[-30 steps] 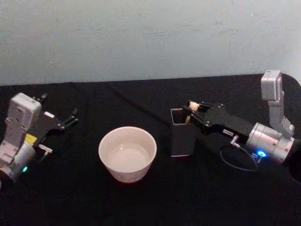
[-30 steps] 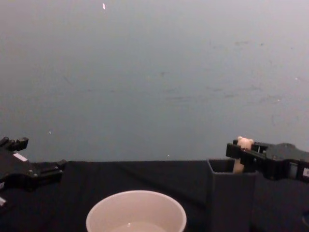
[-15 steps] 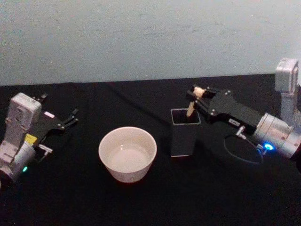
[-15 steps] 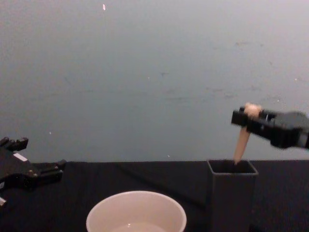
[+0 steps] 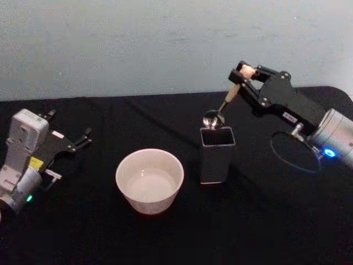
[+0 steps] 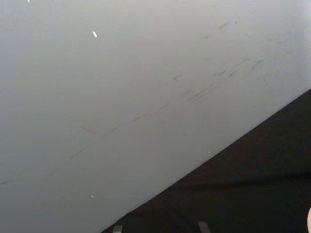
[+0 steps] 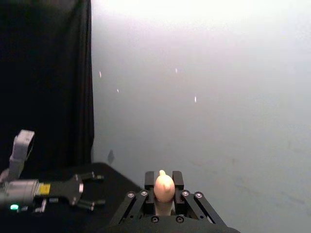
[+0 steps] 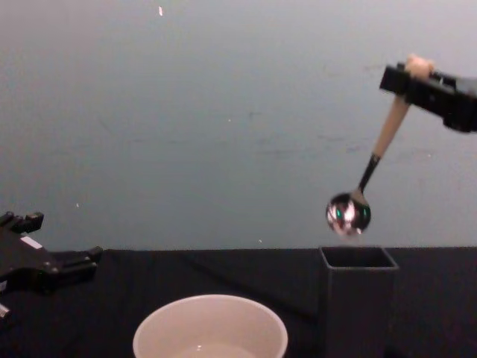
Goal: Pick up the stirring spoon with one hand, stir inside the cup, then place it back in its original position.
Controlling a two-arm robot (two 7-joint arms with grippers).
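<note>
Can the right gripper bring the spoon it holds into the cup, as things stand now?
Probably yes. The right gripper holds the stirring spoon with its bowl clear above the holder, and the cup stands open beside it with nothing between.

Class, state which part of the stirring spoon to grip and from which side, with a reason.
Grip the stirring spoon at its peach handle's top, below the bear head, from the robot's right, as the right gripper does: the bowl hangs free below.
</note>
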